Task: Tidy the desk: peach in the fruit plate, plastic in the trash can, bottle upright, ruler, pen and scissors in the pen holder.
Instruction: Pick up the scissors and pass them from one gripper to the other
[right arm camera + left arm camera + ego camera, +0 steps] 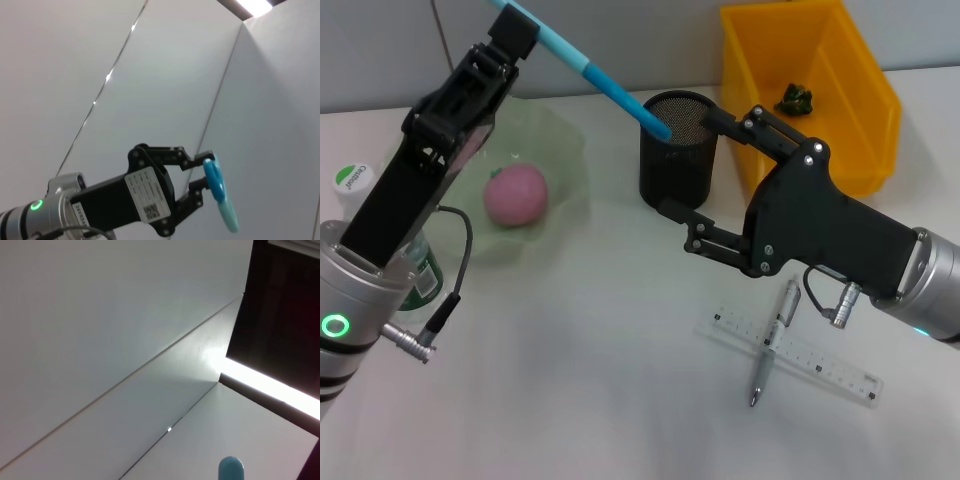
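My left gripper (510,32) is raised at the back left, shut on the blue scissors (605,85). They slant down with their tip in the air, high above the black mesh pen holder (677,150). The right wrist view shows the same grip: left gripper (202,172), scissors (221,197). The scissors' rounded end (231,470) shows in the left wrist view. My right gripper (692,165) is open, its fingers in the air, well above the holder. The peach (516,194) lies in the green fruit plate (565,140). A clear ruler (820,365) and a silver pen (775,340) lie crossed on the table.
The yellow trash can (865,90) stands at the back right with crumpled green plastic (794,98) inside. A bottle (352,178) with a white cap and green label stands at the far left, mostly behind my left arm.
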### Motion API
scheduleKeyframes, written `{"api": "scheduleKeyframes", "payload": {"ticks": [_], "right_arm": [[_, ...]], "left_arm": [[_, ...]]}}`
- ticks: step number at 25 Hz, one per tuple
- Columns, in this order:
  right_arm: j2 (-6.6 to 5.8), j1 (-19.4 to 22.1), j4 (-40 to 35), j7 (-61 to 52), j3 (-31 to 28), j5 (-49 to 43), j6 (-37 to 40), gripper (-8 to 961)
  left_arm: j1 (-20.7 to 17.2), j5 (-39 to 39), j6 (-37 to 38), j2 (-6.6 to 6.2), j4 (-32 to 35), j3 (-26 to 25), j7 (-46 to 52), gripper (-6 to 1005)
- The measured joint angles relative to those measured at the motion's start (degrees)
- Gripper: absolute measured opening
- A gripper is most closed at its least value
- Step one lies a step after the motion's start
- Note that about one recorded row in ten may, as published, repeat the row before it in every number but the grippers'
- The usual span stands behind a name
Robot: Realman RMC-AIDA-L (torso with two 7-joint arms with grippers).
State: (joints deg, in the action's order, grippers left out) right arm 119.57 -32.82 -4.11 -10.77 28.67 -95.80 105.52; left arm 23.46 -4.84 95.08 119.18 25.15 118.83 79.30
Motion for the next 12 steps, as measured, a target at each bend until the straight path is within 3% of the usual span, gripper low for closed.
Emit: {"api": "scheduleKeyframes", "payload": {"ticks": [12], "right_arm": [[0.05, -2.04, 3.07, 5.05, -0.43, 1.82, 2.27, 757]], "left_arm": [[-0.5, -4.55, -1.15, 0.0, 0.56, 2.5, -1.19, 280]]}}
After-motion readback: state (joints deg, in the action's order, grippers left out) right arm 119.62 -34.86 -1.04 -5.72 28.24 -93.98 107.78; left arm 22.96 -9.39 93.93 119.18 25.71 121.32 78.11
